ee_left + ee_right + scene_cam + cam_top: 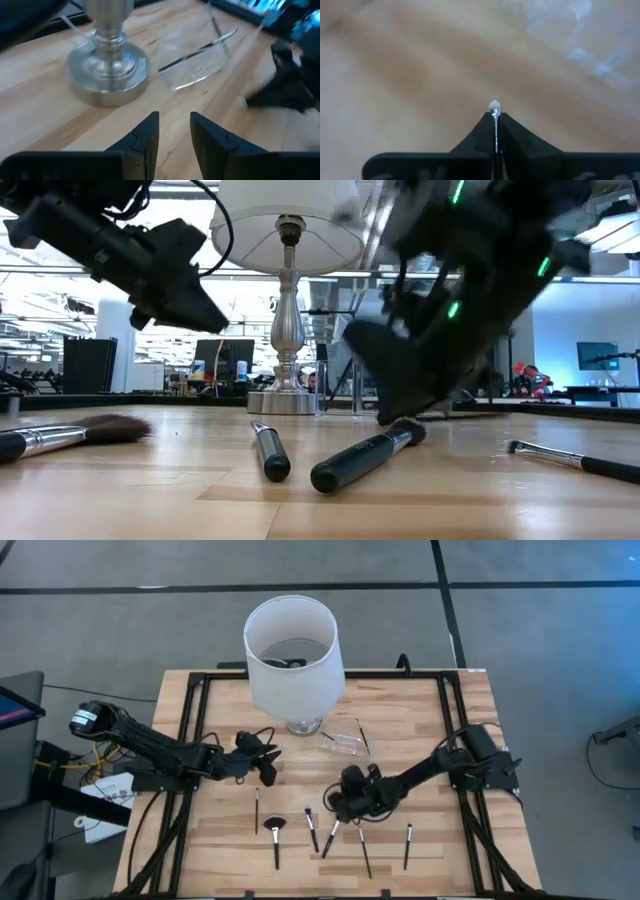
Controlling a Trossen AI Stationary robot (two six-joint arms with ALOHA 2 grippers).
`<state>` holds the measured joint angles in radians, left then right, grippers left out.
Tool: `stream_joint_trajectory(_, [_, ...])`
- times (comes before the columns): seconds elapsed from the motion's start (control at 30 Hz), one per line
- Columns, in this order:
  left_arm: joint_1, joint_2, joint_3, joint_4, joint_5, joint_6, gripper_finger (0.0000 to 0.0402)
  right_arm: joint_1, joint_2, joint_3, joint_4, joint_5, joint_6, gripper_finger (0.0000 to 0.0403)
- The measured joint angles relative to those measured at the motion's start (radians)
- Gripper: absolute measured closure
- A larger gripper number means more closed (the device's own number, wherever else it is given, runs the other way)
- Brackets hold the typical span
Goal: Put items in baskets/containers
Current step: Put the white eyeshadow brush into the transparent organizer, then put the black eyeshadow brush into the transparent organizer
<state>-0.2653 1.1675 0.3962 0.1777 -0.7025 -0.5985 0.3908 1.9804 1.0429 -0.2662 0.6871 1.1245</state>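
Task is early: the clear tray (345, 741), just beside the lamp (292, 650) base on the side toward the right arm, holds one brush or maybe two, hard to count. Six brushes lie loose on the wooden surface (420, 710) in a row well in front of the lamp, including the fan brush (274, 829). Right hand (347, 802) is down at that row, closed tight on a thin brush (494, 125) whose silvery end pokes out between its fingers. Left hand (173, 131) hovers near the lamp base, slightly open, holding nothing. No readable brands, labels or writing anywhere.
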Motion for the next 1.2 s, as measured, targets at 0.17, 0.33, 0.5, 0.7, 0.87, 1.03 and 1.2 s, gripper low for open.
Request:
stream_joint_trajectory(0.17, [0.0, 0.0, 0.001, 0.139, 0.056, 0.099, 0.0294, 0.009, -0.223, 0.005, 0.049, 0.119, -0.273, 0.0392])
stream_joint_trajectory(0.33, [0.0, 0.0, 0.001, 0.182, 0.071, 0.15, 0.0294, 0.039, -0.437, 0.005, 0.17, 0.4, -0.719, 0.0398])
stream_joint_trajectory(0.5, [0.0, 0.0, 0.001, 0.19, 0.071, 0.152, 0.0294, 0.052, -0.556, 0.004, 0.197, 0.579, -0.993, 0.04])
stream_joint_trajectory(0.7, [0.0, 0.0, 0.001, 0.19, 0.071, 0.158, 0.0294, 0.006, -0.571, -0.101, 0.199, 0.539, -1.024, 0.0401])
stream_joint_trajectory(0.87, [0.0, 0.0, 0.001, 0.196, 0.069, 0.204, 0.0294, -0.037, -0.567, -0.177, 0.388, 0.537, -1.121, 0.0401])
stream_joint_trajectory(1.03, [0.0, 0.0, 0.001, 0.199, 0.067, 0.205, 0.0294, -0.108, -0.567, -0.233, 0.514, 0.419, -1.192, 0.0402])
stream_joint_trajectory(1.2, [0.0, 0.0, 0.001, 0.199, 0.067, 0.205, 0.0294, -0.162, -0.567, -0.248, 0.568, 0.323, -1.185, 0.0402])
